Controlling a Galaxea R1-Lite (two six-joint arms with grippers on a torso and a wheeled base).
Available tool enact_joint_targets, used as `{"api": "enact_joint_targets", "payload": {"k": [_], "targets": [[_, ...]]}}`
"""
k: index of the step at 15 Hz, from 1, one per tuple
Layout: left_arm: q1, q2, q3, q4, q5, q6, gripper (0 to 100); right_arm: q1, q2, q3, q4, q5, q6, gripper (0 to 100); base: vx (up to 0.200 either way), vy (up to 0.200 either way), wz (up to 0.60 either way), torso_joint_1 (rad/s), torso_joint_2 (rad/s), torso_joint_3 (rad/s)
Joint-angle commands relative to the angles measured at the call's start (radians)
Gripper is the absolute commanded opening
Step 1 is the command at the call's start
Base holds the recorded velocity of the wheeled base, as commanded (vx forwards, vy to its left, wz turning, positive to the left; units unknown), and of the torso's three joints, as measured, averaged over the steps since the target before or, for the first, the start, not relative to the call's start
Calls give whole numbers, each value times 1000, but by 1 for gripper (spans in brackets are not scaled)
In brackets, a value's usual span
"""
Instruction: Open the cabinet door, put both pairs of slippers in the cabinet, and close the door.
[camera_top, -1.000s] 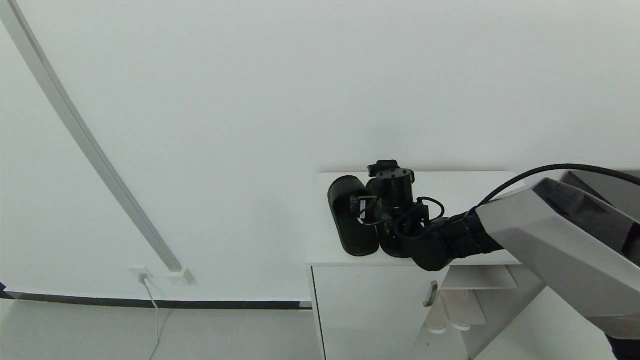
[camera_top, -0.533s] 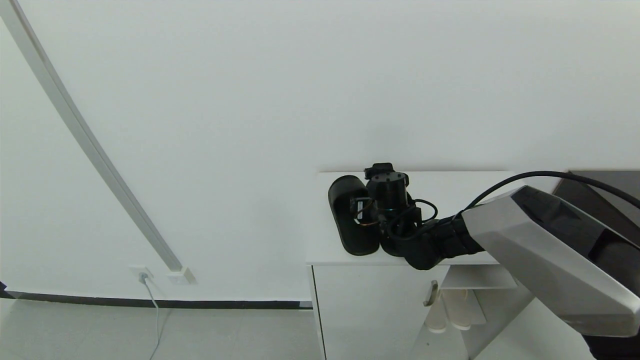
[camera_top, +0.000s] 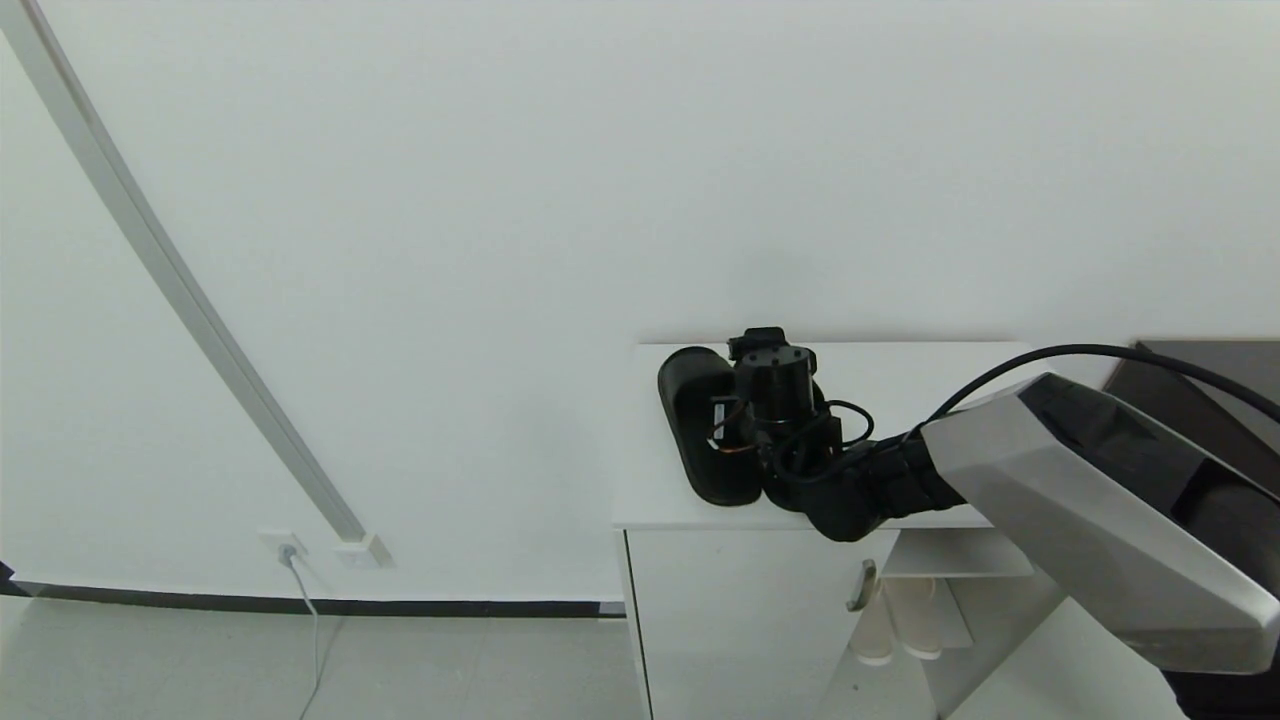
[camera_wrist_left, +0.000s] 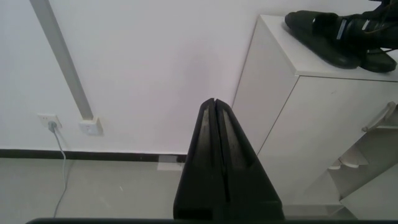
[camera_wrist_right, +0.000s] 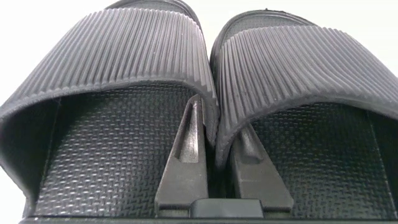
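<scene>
Atop the white cabinet (camera_top: 940, 400), close to the wall: black slippers (camera_top: 695, 460), one pair, side by side and touching, near the top's left end, soles down.

Right gripper (camera_wrist_right: 217, 146): lies over the cabinet top from the robot's right, low at the slippers' open ends. Has one finger (camera_wrist_right: 185, 155) tucked under each ribbed strap (camera_wrist_right: 124, 56). Pinches the two neighbouring strap edges between the fingers, with a narrow gap only.

Left gripper (camera_wrist_left: 214, 106): is held up off the cabinet's left side, well apart from it, above the floor by the wall. Keeps both fingers pressed flat together.

Below the top, on the cabinet front: cabinet door (camera_top: 740, 620) on the left part, flush, with a metal handle (camera_top: 862, 587) at its right edge. Just right of it, an open compartment with shelves (camera_top: 955, 555); pale slippers (camera_top: 898, 625) side by side on a lower shelf, ends sticking out past the shelf edge.

Along the wall to the left: wall socket (camera_top: 283, 547) with a cord down to the floor, and a slanted grey cable duct (camera_top: 170, 280).
</scene>
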Motion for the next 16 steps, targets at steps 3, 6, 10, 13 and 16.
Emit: {"api": "enact_joint_targets", "payload": {"k": [3,6,10,13,16], "targets": [[0,1,-1,-2,4,-3,0,0,-99,104,-42,57,-8,0,0,0,0,0,0,0],[0,1,-1,0,4,-2,0,0,-309,384,-142,218,-61,0,0,0,0,0,0,0],[0,1,-1,0,4,-3,0,6,-584,714,-150,339,-92,0,0,0,0,0,0,0],[0,1,0,0,4,-2,0,19,-752,915,-150,465,-86,0,0,0,0,0,0,0],[0,1,0,0,4,-2,0,36,-805,990,-148,486,-84,0,0,0,0,0,0,0]]}}
